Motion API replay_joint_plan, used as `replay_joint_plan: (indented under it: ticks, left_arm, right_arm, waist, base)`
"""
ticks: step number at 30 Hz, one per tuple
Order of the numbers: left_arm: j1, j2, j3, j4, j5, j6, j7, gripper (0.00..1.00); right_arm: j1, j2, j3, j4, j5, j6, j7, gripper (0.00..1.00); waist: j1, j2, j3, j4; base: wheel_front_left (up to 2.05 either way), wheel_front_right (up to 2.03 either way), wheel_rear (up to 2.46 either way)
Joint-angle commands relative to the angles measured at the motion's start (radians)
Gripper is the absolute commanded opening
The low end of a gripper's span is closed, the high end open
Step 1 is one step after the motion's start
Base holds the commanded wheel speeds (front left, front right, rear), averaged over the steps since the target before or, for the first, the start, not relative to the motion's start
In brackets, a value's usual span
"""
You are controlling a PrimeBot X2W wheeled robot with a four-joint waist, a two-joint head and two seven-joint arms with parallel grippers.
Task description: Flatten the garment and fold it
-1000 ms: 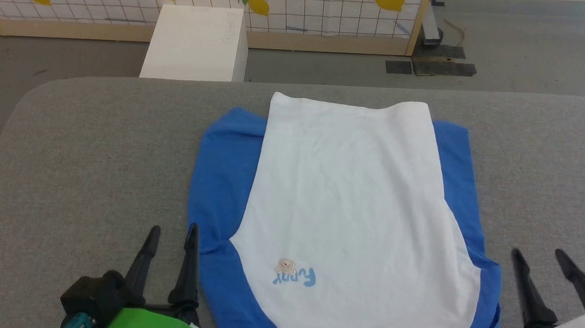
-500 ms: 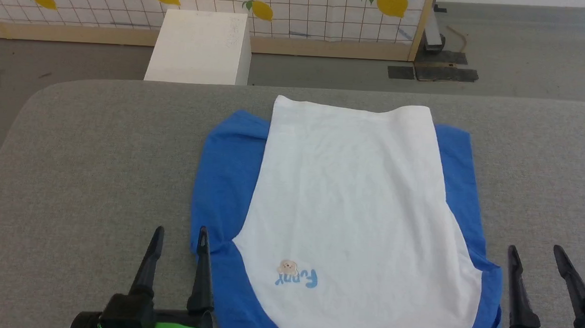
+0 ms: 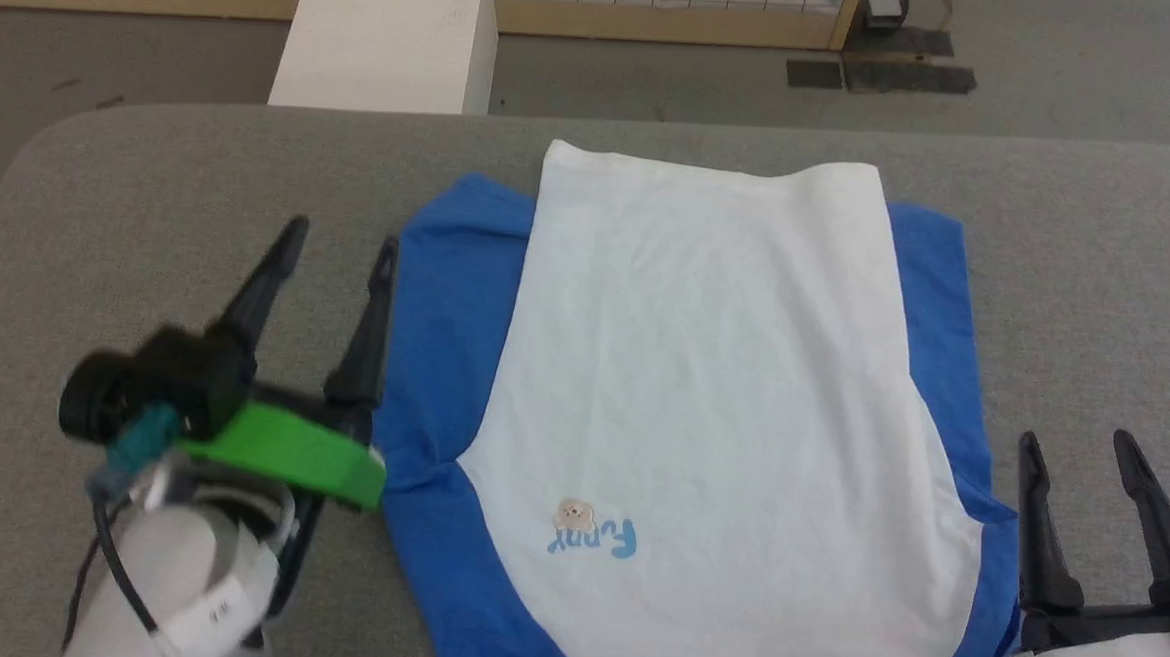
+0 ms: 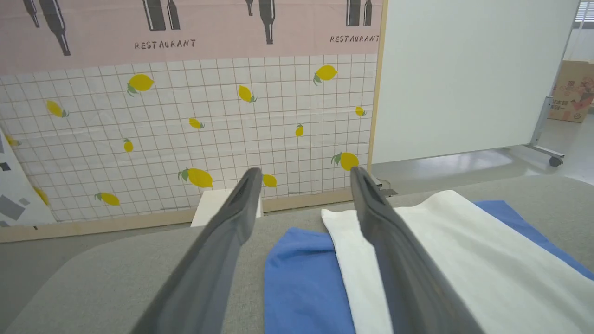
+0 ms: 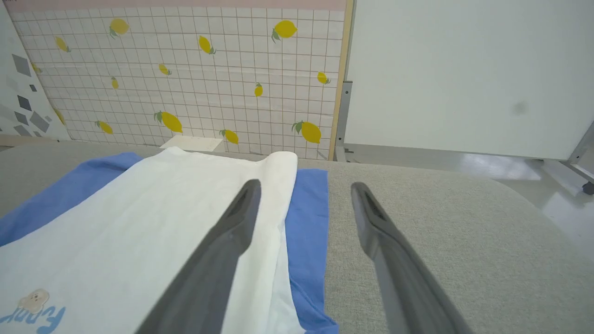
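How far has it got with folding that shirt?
Flattening looks done: the garment lies smooth on the table, blue showing along both sides. Nothing is in hand: the left gripper and right gripper hang open beside its edges. No end-to-end fold is visible, so that remains.

T-shirt (image 3: 703, 375) lies flat on the grey table (image 3: 151, 196), lettering nearest the robot. Left gripper (image 3: 341, 236) hangs wide open at the blue sleeve's edge, and right gripper (image 3: 1077, 439) gapes beside the opposite edge.

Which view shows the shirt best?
Head view: the shirt lies almost whole, print included. The left wrist view gives its far part, partly behind a finger; the right wrist view, its right side and a cut-off print.
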Motion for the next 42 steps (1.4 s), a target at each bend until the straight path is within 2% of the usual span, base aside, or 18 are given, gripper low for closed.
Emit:
replay_joint_plan:
  ticks: [1,8,11,14,20,25,31,36,38,42]
  left_arm:
    - [-0.072,0.012,0.007,0.006,-0.038,-0.019,0.058,1.0]
    - [-0.399,0.076,0.025,0.127,-0.146,-0.067,0.38,1.0]
    - [-0.512,0.08,0.036,0.209,-0.218,-0.069,0.535,1.0]
    - [-0.591,0.086,0.043,0.27,-0.254,-0.058,0.638,1.0]
    - [-0.676,0.127,0.035,0.368,-0.238,-0.036,0.741,1.0]
    - [-0.683,0.137,0.039,0.415,-0.278,-0.014,0.864,1.0]
    - [-0.67,0.148,0.055,0.428,-0.305,0.026,0.947,1.0]
    - [-0.654,0.177,0.052,0.432,-0.289,0.04,0.969,1.0]
    - [-0.646,0.176,0.054,0.435,-0.303,0.039,0.985,0.0]
    - [-0.645,0.179,0.062,0.422,-0.32,0.032,0.985,0.0]
  right_arm:
    - [-0.026,0.002,0.002,-0.008,0.0,-0.002,-0.008,1.0]
    - [-0.075,0.002,0.019,-0.014,0.011,-0.002,-0.018,1.0]
    - [-0.099,0.002,0.024,-0.015,0.006,-0.002,-0.024,1.0]
    - [-0.12,0.002,0.027,-0.011,0.004,-0.002,-0.027,1.0]
    - [-0.153,0.002,0.041,0.002,0.005,-0.002,-0.038,1.0]
    - [-0.166,0.002,0.047,0.011,0.009,-0.002,-0.046,1.0]
    - [-0.178,0.002,0.052,0.023,0.019,-0.002,-0.055,1.0]
    - [-0.189,0.002,0.057,0.028,0.023,-0.002,-0.06,1.0]
    - [-0.195,0.002,0.056,0.028,0.025,-0.002,-0.061,1.0]
    - [-0.203,0.002,0.045,0.028,0.027,-0.002,-0.059,1.0]
  waist:
    - [0.0,0.0,0.059,-0.005]
    - [0.0,0.0,0.183,-0.032]
    - [0.0,0.0,0.234,-0.049]
    - [0.0,0.0,0.273,-0.064]
    - [0.0,0.0,0.334,-0.103]
    - [0.0,0.0,0.371,-0.131]
    - [0.0,0.0,0.399,-0.151]
    - [0.0,0.0,0.417,-0.162]
    - [0.0,0.0,0.425,-0.162]
    - [0.0,0.0,0.434,-0.154]
  base:
    - [0.0,0.0,0.0]
    - [0.0,0.0,0.0]
    - [0.0,0.0,0.0]
    - [0.0,0.0,0.0]
    - [0.0,0.0,0.0]
    - [0.0,0.0,0.0]
    - [0.0,0.0,0.0]
    - [0.0,0.0,0.0]
    - [0.0,0.0,0.0]
    - [0.0,0.0,0.0]
